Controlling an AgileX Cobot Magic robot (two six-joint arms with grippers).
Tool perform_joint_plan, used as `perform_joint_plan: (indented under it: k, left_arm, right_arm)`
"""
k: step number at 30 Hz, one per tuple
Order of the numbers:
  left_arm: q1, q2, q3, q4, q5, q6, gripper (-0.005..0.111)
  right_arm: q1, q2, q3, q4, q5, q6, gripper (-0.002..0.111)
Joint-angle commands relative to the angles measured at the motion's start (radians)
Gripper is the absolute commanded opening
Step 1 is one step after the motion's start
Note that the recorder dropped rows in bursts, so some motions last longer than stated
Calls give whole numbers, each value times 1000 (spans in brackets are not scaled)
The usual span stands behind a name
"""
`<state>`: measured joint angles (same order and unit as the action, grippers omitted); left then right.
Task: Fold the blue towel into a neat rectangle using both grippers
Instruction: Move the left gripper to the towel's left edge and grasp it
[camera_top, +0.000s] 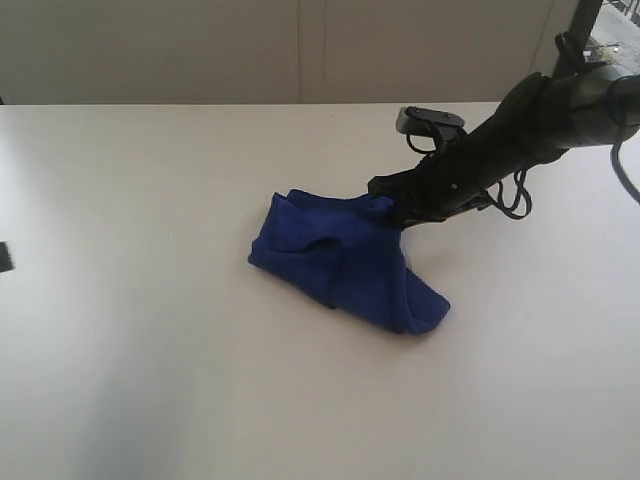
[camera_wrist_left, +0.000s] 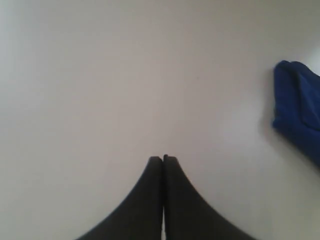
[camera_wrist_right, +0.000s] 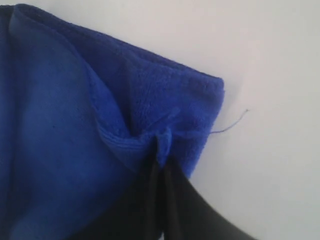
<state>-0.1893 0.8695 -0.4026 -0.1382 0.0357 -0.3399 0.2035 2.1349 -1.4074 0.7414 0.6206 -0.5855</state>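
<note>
At the right gripper (camera_wrist_right: 161, 142), the two black fingers (camera_wrist_right: 187, 210) are pressed together with a fold of the blue towel (camera_wrist_right: 75, 125) pinched between their tips, at a hemmed edge close to one corner. A loose thread (camera_wrist_right: 232, 125) trails from that corner onto the bare surface just beside the tips. From the grip the cloth spreads away from the arm in a rumpled, bunched heap, layers lapped over each other, lying flat on the table (camera_top: 150, 300) apart from the pinched edge.

The left gripper (camera_wrist_left: 163, 158) has its fingers closed tip to tip with nothing between them. It hangs over bare tabletop, and the towel's rounded edge lies well off to one side of it, not touching.

The table is a plain, matte, off-white surface, evenly lit, with soft shadow under the cloth and the right arm. Beyond its far edge, behind the right arm, stands a pale beige wall (camera_top: 200, 50) with faint vertical panel seams.
</note>
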Motion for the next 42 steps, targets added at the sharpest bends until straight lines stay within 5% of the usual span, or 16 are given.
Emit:
perform_joint_plan:
  k: [1, 9, 15, 20, 25, 30, 39, 42]
  left_arm:
    - [-144, 236, -134, -10, -77, 5, 0]
    - [-267, 699, -478, -10, -78, 0, 0]
    - [-302, 902, -737, -36, 108, -52, 0]
    - [-302, 997, -871, -284, 243, 43, 0]
    - [-302, 1047, -923, -653, 309, 355, 0]
    - [-302, 1073, -925, -717, 291, 412, 0]
    - [-302, 1097, -925, -713, 285, 475, 46]
    - [-302, 1097, -914, -682, 300, 470, 53]
  right_arm:
    - [-6, -2, 2, 12, 3, 7, 0]
    - [-6, -2, 2, 47, 11, 7, 0]
    - [-6, -2, 2, 47, 6, 7, 0]
    - [-6, -2, 2, 49, 2, 7, 0]
    - [-6, -2, 2, 51, 2, 5, 0]
    - [-6, -2, 2, 51, 2, 5, 0]
    - [-6, -2, 2, 51, 0, 5, 0]
    - [-6, -2, 2, 51, 0, 5, 0]
